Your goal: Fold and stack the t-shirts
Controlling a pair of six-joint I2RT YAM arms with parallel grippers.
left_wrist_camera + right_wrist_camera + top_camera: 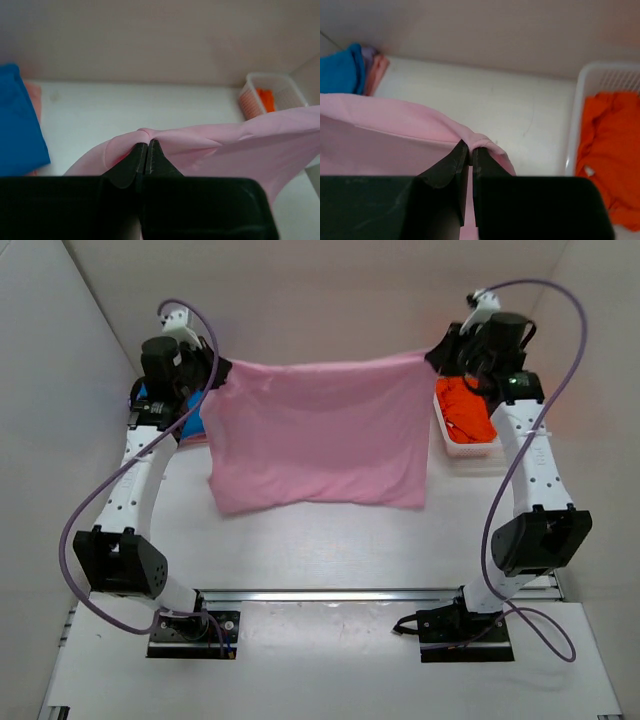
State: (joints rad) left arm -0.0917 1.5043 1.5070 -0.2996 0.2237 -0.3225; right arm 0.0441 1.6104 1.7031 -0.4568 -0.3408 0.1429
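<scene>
Pink t-shirt [320, 435] held up, spread wide, hanging over tabletop [320, 550].
Top: left hand [215, 373] and right hand [432, 357] clamped on upper corners, top edge taut. Left wrist: pinched tight on bunched corner. Right wrist: same, orange t-shirt [607, 150] in basket [580, 105] beside. Lower level, even tension, lay flat before folding.

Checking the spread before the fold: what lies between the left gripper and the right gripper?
Only the pink t-shirt, its top edge stretched from the left gripper to the right gripper; the top external view shows it.
</scene>
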